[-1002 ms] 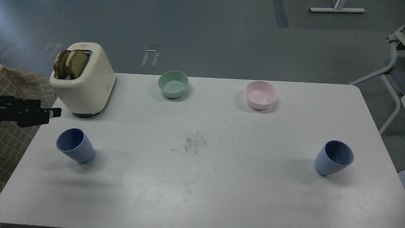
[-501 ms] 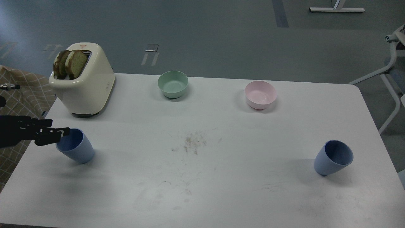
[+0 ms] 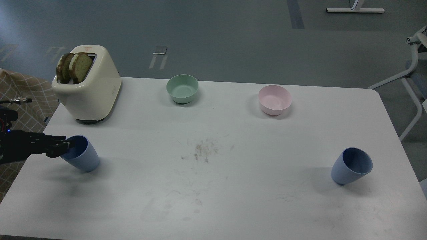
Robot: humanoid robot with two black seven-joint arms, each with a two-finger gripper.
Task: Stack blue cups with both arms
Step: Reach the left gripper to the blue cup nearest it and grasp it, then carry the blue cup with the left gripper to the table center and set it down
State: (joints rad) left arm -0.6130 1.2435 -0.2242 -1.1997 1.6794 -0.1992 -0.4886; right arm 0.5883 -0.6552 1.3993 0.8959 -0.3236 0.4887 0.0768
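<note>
Our left gripper point(image 3: 65, 146) sits at the left blue cup point(image 3: 81, 156) by the table's point(image 3: 233, 200) left edge, with the toaster point(image 3: 88, 86) standing close behind it in the far-left corner. Along the far edge we have the mint-green bowl point(image 3: 182, 88) and pink bowl point(image 3: 275, 99), well apart. Open tabletop runs across the middle and near edge to the right blue cup point(image 3: 352, 166).

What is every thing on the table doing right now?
Left cup: upright, gripper at its rim.
Right cup: upright, alone, untouched.
Green bowl: upright, empty.
Pink bowl: upright, empty.
Toaster: two toast slices sticking out.
Left gripper: at the left cup's rim; open or shut unclear.
Right gripper: out of view.
</note>
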